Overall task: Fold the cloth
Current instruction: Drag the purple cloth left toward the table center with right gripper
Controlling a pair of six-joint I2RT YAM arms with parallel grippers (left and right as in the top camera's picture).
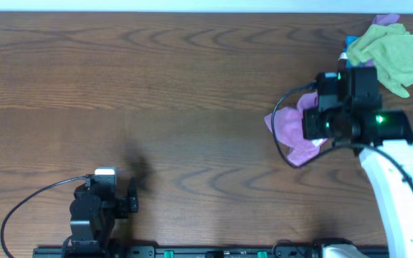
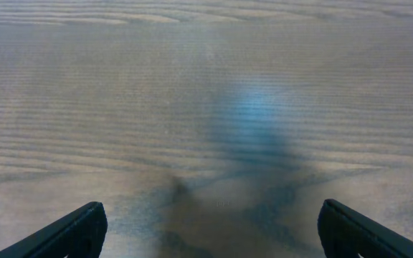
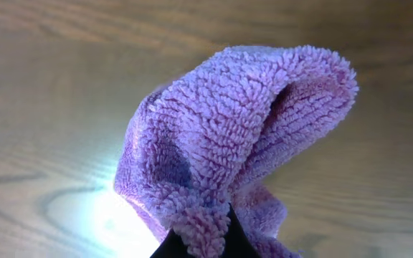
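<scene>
The lilac terry cloth [image 1: 292, 129] hangs bunched over the right of the table, partly under my right arm. My right gripper [image 1: 320, 122] is shut on it. In the right wrist view the cloth [image 3: 242, 136] fills the middle as a raised fuzzy fold, pinched between the dark fingertips [image 3: 210, 240] at the bottom edge. Its white tag is visible in the overhead view. My left gripper [image 1: 102, 183] rests at the front left, far from the cloth. In the left wrist view its fingers [image 2: 210, 233] are wide apart with only bare wood between them.
A yellow-green cloth [image 1: 393, 54] lies crumpled at the back right corner, with a bit of blue cloth [image 1: 350, 44] and another lilac scrap [image 1: 387, 19] beside it. The wooden table [image 1: 156, 93] stretches to the left. A black cable [image 1: 20, 208] loops by the left arm.
</scene>
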